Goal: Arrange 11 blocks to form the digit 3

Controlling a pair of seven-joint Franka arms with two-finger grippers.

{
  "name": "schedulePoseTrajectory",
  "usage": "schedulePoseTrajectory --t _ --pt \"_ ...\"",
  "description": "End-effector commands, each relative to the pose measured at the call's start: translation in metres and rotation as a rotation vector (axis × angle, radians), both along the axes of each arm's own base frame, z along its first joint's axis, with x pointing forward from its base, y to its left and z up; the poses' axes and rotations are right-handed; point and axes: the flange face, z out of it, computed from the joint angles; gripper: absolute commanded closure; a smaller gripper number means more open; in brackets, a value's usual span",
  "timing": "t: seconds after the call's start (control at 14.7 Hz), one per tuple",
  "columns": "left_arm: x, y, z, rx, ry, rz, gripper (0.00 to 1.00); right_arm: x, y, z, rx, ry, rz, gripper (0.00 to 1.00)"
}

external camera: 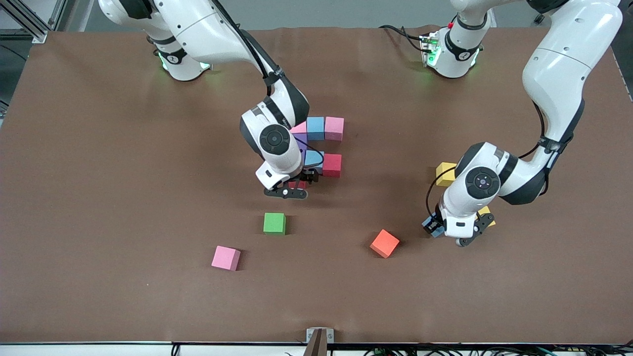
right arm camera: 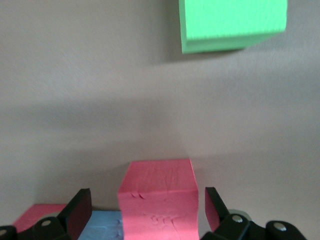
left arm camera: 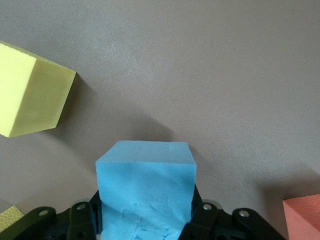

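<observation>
The right end effector (external camera: 295,187) hangs low over the partly built figure near the middle of the brown desk (external camera: 99,198), its fingers spread wide with a clear gap on each side of a red block (right arm camera: 157,202) that sits between them on the desk, gripped by neither finger. That red block touches a light blue block (right arm camera: 105,225) of the figure, and in the front view only a sliver of it shows beneath the wrist. The figure so far shows a pink block (external camera: 334,128) and a light blue one (external camera: 315,128) side by side in the row farthest from the front camera, another pink block (external camera: 298,129) partly hidden by the arm, a second red block (external camera: 332,165) with a light blue block (external camera: 313,159) beside it in the next row, and a purple edge between the rows. Loose and nearer the front camera lie a green block (external camera: 274,223), a lone pink block (external camera: 226,257) and an orange block (external camera: 384,243), all well apart from each other. The left end effector (external camera: 440,228) is toward the left arm's end of the desk, its fingers clamped on the sides of a light blue cube (left arm camera: 145,192), with the orange block near it. Two yellow cubes (external camera: 445,173) lie close by, one mostly hidden under the wrist.
</observation>
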Motion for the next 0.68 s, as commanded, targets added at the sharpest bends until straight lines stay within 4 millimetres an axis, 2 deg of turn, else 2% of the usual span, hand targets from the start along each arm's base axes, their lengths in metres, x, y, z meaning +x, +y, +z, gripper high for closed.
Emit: schedulePoseTrajectory --t 0.0,0.41,0.61 --pt "0.005 -0.002 0.001 0.005 0.002 -0.005 0.54 0.018 -0.001 0.028 0.015 -0.012 -0.014 0.00" --pt "0.005 -0.002 0.001 0.005 0.002 -0.007 0.54 0.056 -0.028 0.047 0.032 -0.050 -0.057 0.00" --pt "0.005 -0.002 0.001 0.004 0.002 -0.005 0.54 0.079 -0.049 0.044 0.038 -0.071 -0.068 0.00"
